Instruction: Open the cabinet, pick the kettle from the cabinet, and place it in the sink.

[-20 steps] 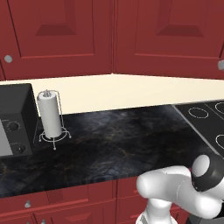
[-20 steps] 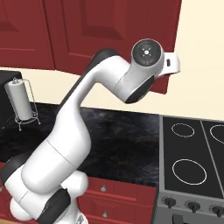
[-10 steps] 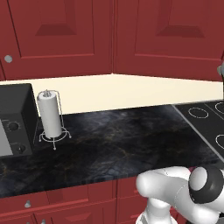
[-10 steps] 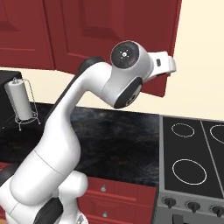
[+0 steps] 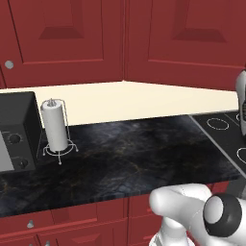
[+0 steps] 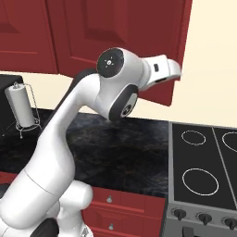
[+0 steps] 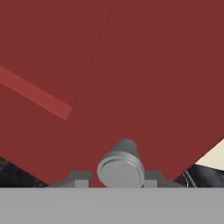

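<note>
My end effector [image 7: 121, 181] pinches the knob [image 7: 121, 168]; my arm has swung back, the cabinet [image 6: 139, 41] door easing open; kettle unreached.

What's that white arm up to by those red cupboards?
The white robot arm has reached up to the dark red wall cabinet above the black counter. Its gripper sits around the cabinet's round silver knob, fingers on either side of it. No kettle or sink can be seen. A paper towel holder stands on the counter.
</note>
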